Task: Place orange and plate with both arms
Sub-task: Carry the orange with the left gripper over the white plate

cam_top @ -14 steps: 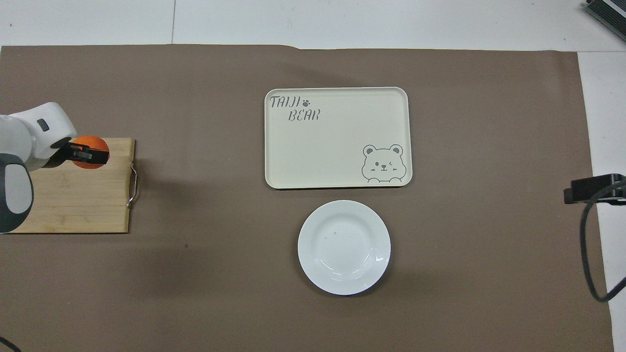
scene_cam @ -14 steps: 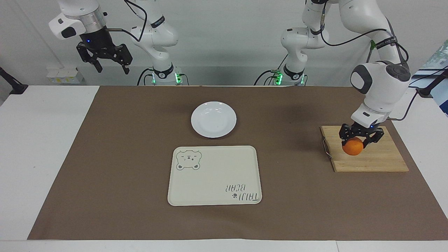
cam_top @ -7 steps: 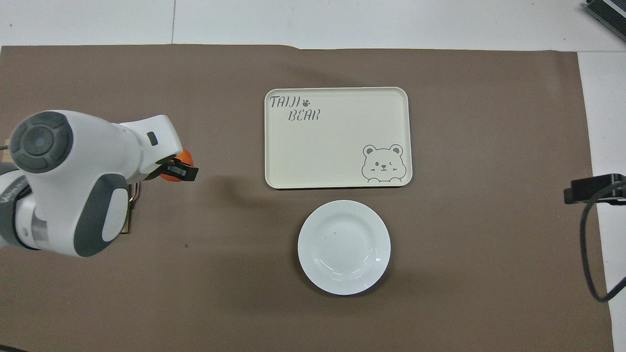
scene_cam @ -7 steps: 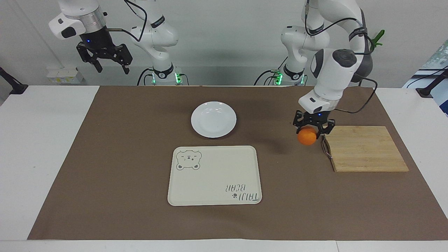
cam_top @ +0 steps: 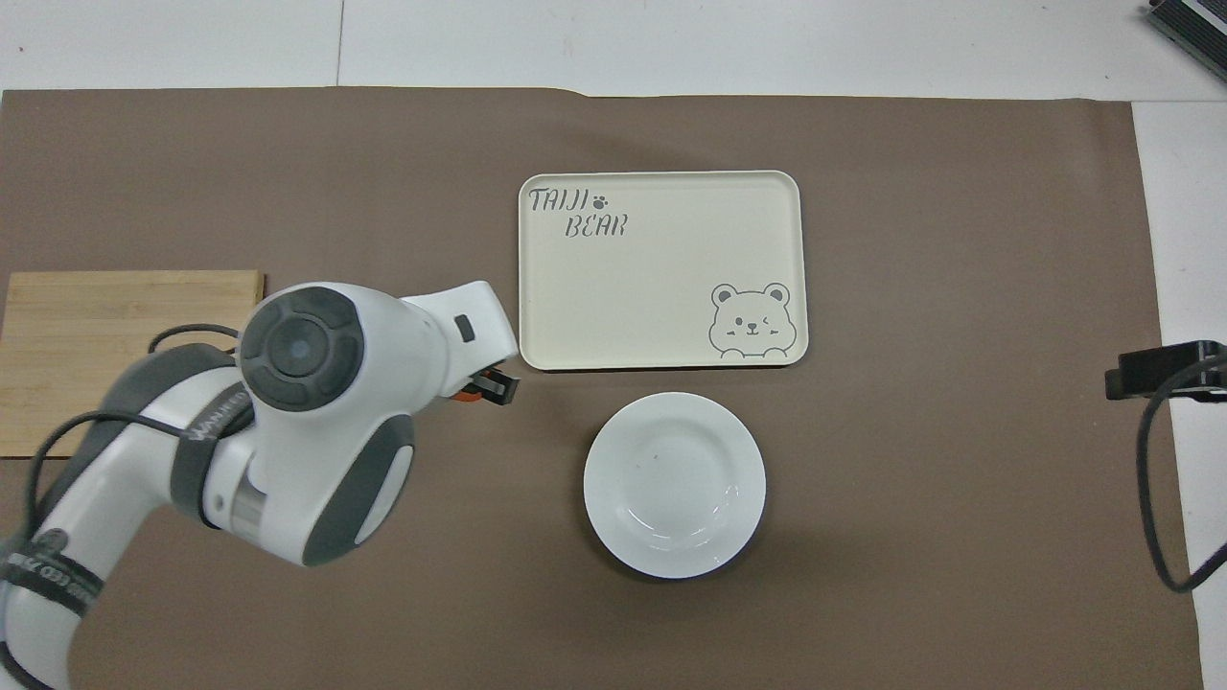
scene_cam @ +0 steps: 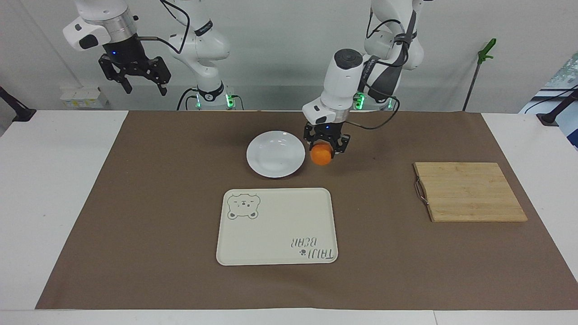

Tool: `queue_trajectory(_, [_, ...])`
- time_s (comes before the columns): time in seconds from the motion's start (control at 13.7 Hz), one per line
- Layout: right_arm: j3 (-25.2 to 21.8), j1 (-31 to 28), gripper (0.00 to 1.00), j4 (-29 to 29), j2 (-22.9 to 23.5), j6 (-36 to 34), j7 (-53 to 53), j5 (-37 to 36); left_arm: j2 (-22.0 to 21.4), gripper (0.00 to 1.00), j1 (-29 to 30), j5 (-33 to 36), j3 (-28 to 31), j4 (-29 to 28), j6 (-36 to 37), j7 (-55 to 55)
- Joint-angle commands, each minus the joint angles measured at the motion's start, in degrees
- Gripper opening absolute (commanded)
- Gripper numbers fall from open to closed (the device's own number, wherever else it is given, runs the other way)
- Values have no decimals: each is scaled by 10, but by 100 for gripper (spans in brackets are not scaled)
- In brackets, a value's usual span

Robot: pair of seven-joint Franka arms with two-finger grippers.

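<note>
Orange (scene_cam: pixel 321 155) pinched in the left gripper (scene_cam: pixel 326 143), fingers clamped on its upper half, hanging in the air just beside the plate (scene_cam: pixel 275 154), at the rim toward the left arm's end of the table. Not yet over the dish. In the overhead view mostly hidden under the left arm's wrist, only a sliver of orange (cam_top: pixel 467 394) showing.

Judged step: carry to the plate and set down. To do well: shift sideways toward the right arm's end until centred over the well, not the rim. Lower straight, slowly, until resting on the plate; release only at contact, since round fruit dropped from a height likely to roll or bounce off a shallow glossy dish. Spread the fingers just enough to free it, then lift straight up to avoid nudging. Keep clear of the rim on descent; a light plate likely to tip or slide if clipped.

Below the gripper, farther from the robots: tray (scene_cam: pixel 276 225), bare, with bear drawing. Toward the left arm's end: board (scene_cam: pixel 469 191), bare. Under everything, brown mat (scene_cam: pixel 135 203).

Right gripper (scene_cam: pixel 143 85) waiting high near its base, fingers spread, holding nothing, well apart from the plate.
</note>
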State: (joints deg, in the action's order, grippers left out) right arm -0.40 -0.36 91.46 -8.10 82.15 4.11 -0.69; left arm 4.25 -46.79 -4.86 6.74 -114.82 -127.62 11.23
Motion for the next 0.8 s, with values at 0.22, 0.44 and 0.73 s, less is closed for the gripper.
queue_trajectory(0.22, [1, -8, 100, 1, -4, -4, -12, 14, 54, 0, -80, -19, 3, 1, -103, 75])
queue_trajectory(0.44, [1, -8, 100, 1, -4, -4, -12, 14, 67, 0, -109, -33, 1, -1, -106, 80])
queue_trajectory(0.73, [1, -8, 100, 1, -4, -4, -12, 14, 90, 0, -125, -35, -1, -1, -128, 80])
